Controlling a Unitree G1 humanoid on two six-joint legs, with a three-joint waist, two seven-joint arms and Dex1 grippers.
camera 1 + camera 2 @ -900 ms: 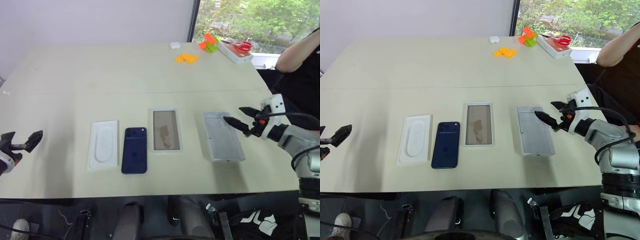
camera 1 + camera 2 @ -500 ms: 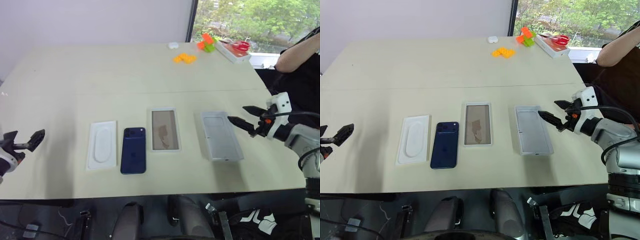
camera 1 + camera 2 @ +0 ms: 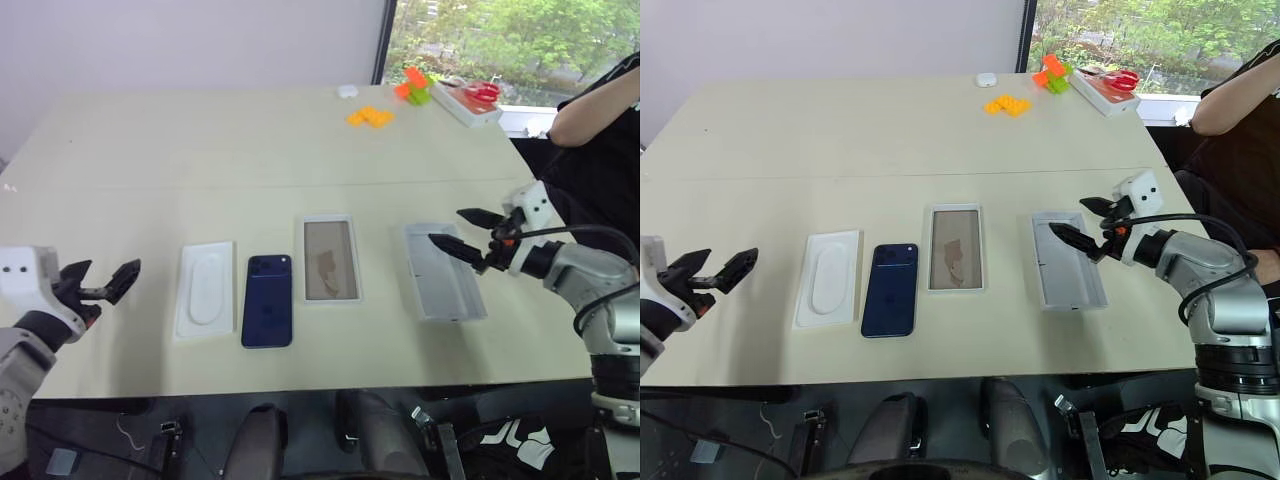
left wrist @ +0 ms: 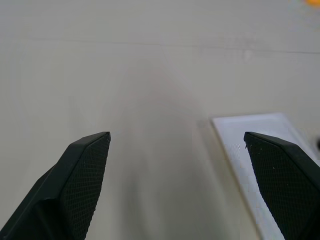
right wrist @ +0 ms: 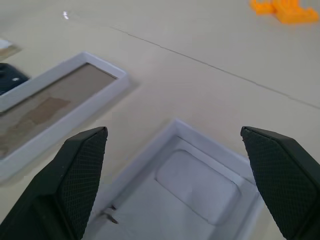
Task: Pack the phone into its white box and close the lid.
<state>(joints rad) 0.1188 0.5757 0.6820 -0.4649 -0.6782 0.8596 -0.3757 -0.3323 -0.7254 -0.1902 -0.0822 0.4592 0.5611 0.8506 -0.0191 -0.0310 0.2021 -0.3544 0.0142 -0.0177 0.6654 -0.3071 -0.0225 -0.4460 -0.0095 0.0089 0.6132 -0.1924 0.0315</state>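
The dark blue phone [image 3: 268, 300] lies flat on the table, camera bump at its far end. Just to its right is the white box [image 3: 331, 259], a tray with a brown floor and nothing in it. Further right the lid [image 3: 445, 271] rests inside-up, showing pale grey. My right gripper [image 3: 450, 227] hovers open over the lid's far right part, pointing left; the right wrist view looks down on the lid [image 5: 190, 185] and the white box [image 5: 50, 110]. My left gripper [image 3: 105, 272] is open at the left, short of the row, with nothing between its fingers [image 4: 75, 180].
A flat white insert [image 3: 207, 288] with an oval recess lies left of the phone. Orange blocks [image 3: 372, 116], a small white object [image 3: 348, 90] and a white case with red scissors [image 3: 470, 98] sit at the far right. A person's arm [image 3: 590, 115] is beyond the right edge.
My left gripper has moved right toward the white insert. My right gripper has moved left, further over the lid. Phone, box and lid stay put.
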